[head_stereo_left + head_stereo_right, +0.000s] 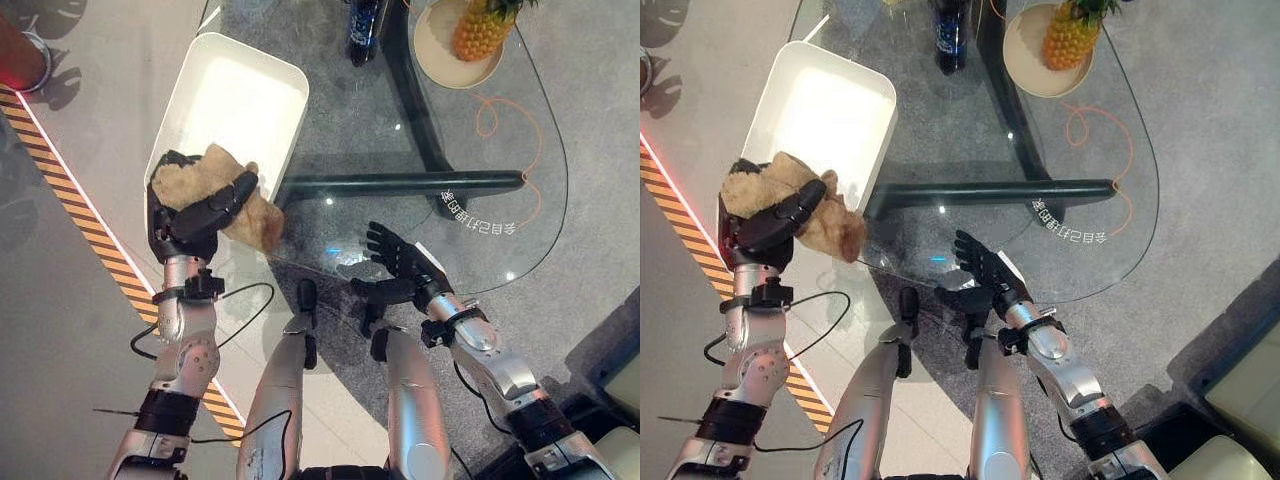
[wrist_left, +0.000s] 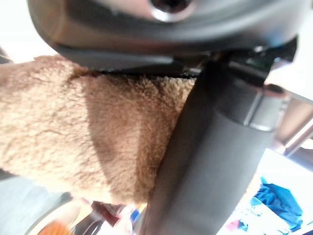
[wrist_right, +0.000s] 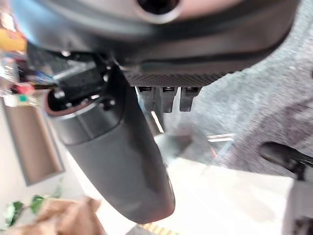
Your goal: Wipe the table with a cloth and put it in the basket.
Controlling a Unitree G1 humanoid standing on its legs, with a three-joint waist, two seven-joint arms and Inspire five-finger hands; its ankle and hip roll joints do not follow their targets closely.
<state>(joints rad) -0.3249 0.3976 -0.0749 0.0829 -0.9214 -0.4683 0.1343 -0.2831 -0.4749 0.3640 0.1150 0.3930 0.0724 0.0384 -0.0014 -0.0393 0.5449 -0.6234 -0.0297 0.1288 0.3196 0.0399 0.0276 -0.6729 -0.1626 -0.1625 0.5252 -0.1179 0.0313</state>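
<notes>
Clutching the tan fleecy cloth, the left hand has fingers and thumb curled round it at the near edge of the white basket. It looks soft, light and floppy, best held bunched. The right hand hovers with relaxed fingers over the glass table's near edge. White lettering on the glass is unreadable.

Four views: stereo pair overhead, one camera at each wrist.

Head pair looking steeply down from above, slightly apart, sharing the glass table, white basket, pineapple and both arms. Left wrist view very close, pressed against the left hand and tan cloth. Right wrist view equally near, facing along the right hand toward grey carpet.
</notes>
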